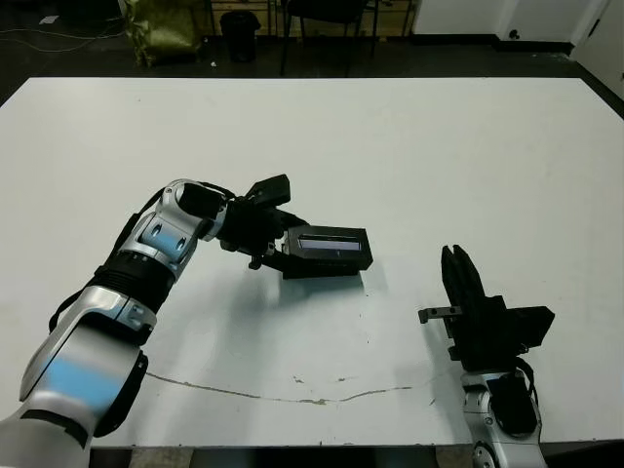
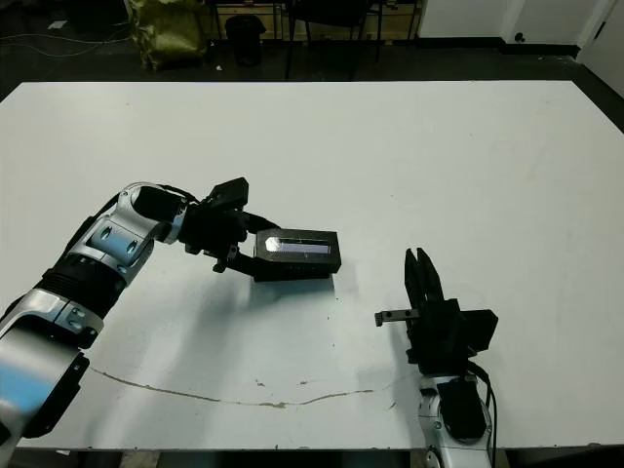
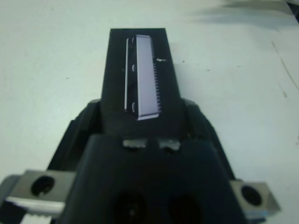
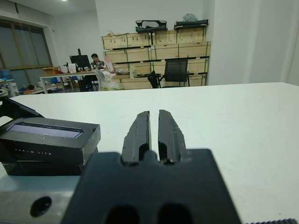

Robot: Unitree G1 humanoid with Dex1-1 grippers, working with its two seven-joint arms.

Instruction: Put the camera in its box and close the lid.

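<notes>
The lid [image 1: 329, 244], a black cover with a silvery-grey strip, lies over the black box [image 4: 42, 168] near the table's middle, and in the right wrist view it looks slightly tilted. My left gripper [image 1: 276, 250] is shut on the lid's left end, with a finger on each long side [image 3: 84, 126]. The camera is hidden. My right gripper [image 1: 458, 265] stands to the right of the box and nearer the front edge, shut and empty, pointing away from me.
A thin crack line [image 1: 292, 395] runs across the white table [image 1: 439, 146] near its front edge. Beyond the far edge are chairs and a green bag [image 1: 161, 29]. A person [image 4: 96, 58] sits at a desk far behind.
</notes>
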